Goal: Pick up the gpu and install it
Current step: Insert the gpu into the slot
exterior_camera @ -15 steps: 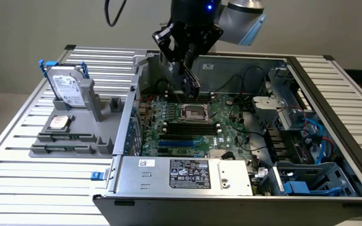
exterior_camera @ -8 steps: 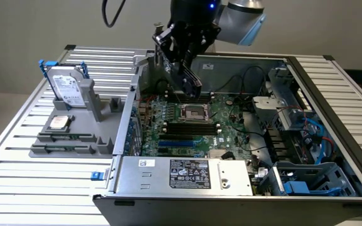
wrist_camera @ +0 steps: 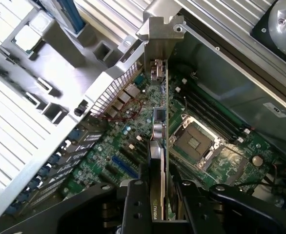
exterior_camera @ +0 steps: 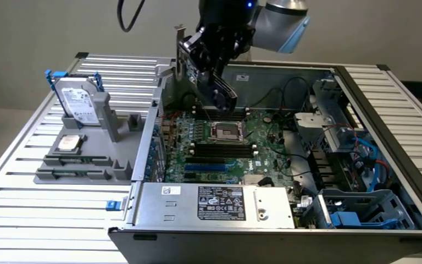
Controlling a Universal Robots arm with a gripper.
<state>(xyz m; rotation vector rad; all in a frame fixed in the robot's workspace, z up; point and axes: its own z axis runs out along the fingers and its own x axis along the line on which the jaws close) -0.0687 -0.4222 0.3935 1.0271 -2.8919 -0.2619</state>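
1. Exterior view: the gripper (exterior_camera: 212,52) hangs above the open computer case (exterior_camera: 387,137). Its claw is pinched on the gpu (exterior_camera: 223,92), which is held in the air, clear of the board.
2. Exterior view: the gpu shows as a dark slab whose long axis slants. The end with the silver bracket (exterior_camera: 180,34) is higher, toward the exterior view's left and over the case's rear side. The other end is lower, toward the exterior view's right, above the CPU socket (exterior_camera: 224,131) on the motherboard (exterior_camera: 270,143).
3. Exterior view: outside the case, to the exterior view's left, a hard drive (exterior_camera: 77,102) with a blue handle stands upright in a grey holder (exterior_camera: 86,165) on the slatted table (exterior_camera: 35,220).
4. Wrist view: the gpu (wrist_camera: 158,141) is seen edge-on, a thin strip. It is clamped between the two black fingers (wrist_camera: 135,207) of the gripper (wrist_camera: 157,200), one finger on each face. A pale logo sits on the card's edge at the grip.
5. Wrist view: the long axis runs straight from the grip to the silver bracket (wrist_camera: 158,36), which points at the case's perforated rear wall (wrist_camera: 113,92). The card hangs over the motherboard (wrist_camera: 99,165), with the CPU socket (wrist_camera: 194,141) on one side of it and a blue slot (wrist_camera: 124,166) on the other.
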